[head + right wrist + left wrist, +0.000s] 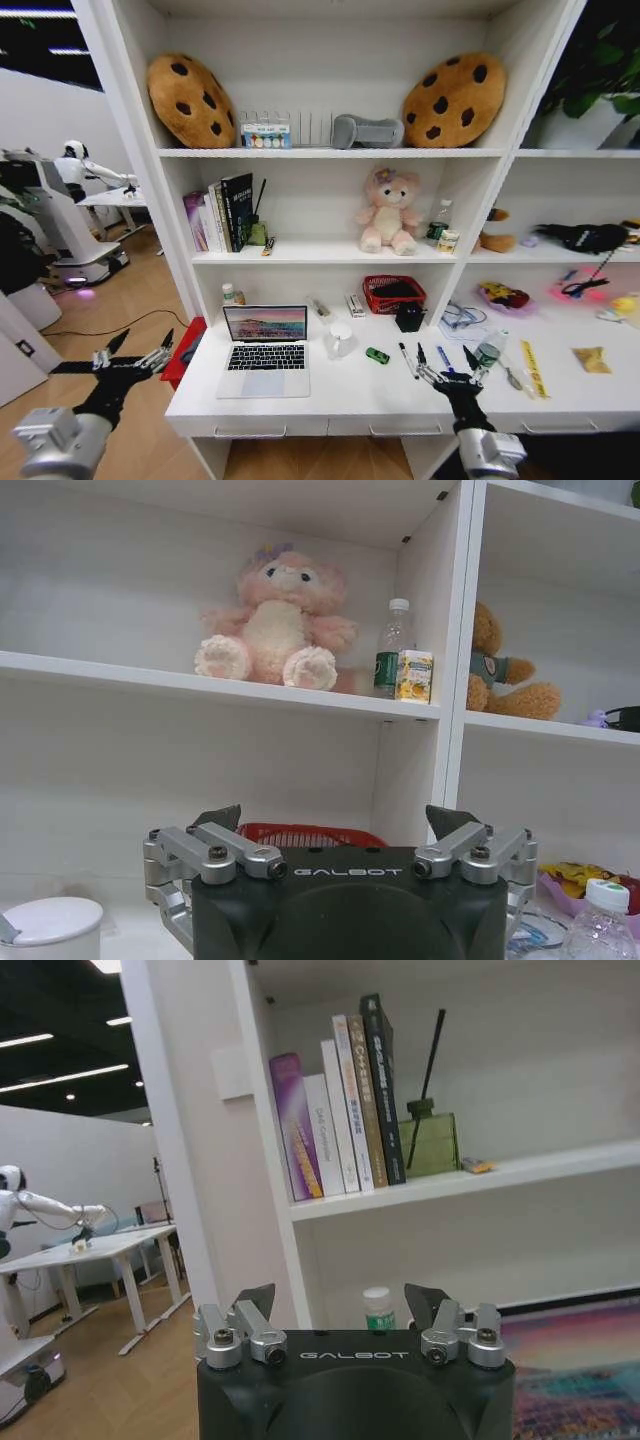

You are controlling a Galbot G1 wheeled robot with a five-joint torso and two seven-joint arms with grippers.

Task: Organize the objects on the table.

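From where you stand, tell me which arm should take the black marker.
Right, probably. The right gripper hangs open over the desk edge, close to the black marker. The left gripper is open off the desk's left end, beyond the laptop.

Open laptop (266, 350) on table (340, 395); left tool (135, 352), right tool (445, 364) spread, empty.

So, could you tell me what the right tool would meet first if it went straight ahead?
Probably the red wire basket, dead ahead of the open right tool; depth is unclear.
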